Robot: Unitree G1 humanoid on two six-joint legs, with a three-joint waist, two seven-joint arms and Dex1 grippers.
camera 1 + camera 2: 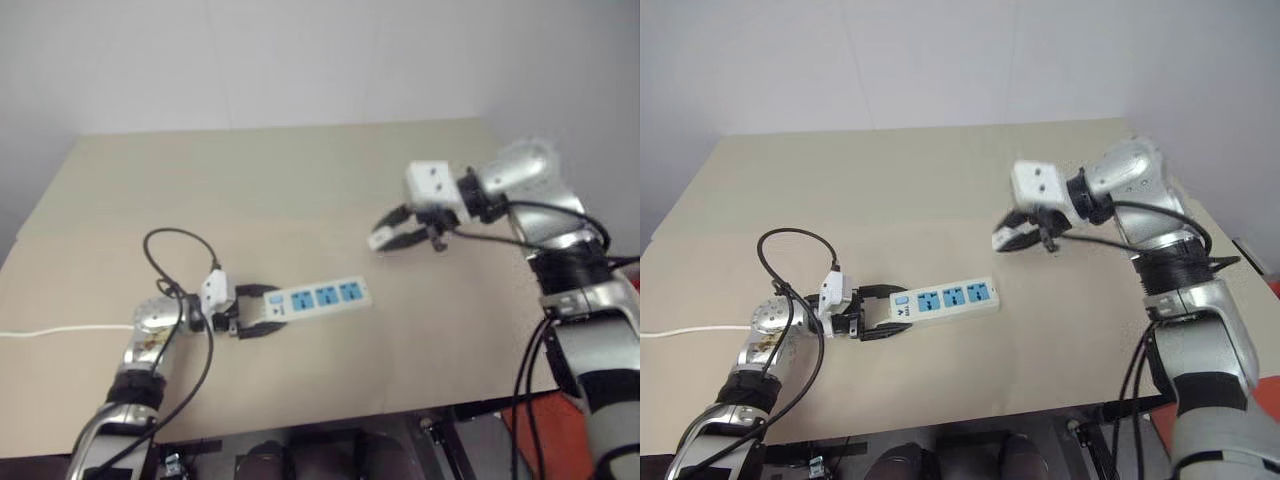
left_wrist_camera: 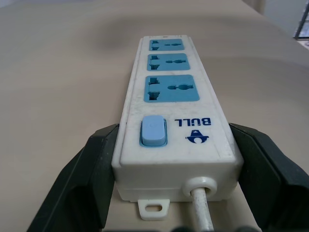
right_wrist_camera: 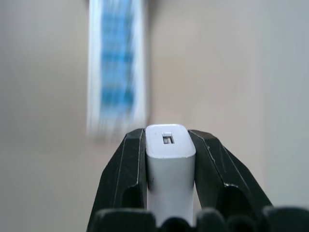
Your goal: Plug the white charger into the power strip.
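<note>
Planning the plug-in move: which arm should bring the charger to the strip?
Right. Its hand already grips the white charger above the table, while the left hand clamps the power strip.

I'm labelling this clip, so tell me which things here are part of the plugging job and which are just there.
Part of the job:
- white charger, held in the right gripper
- power strip, clamped at its switch end by the left gripper

Just there:
- table
- power strip's white cord

Beige table [image 1: 300, 180] against plain white wall [image 1: 300, 60]
</note>
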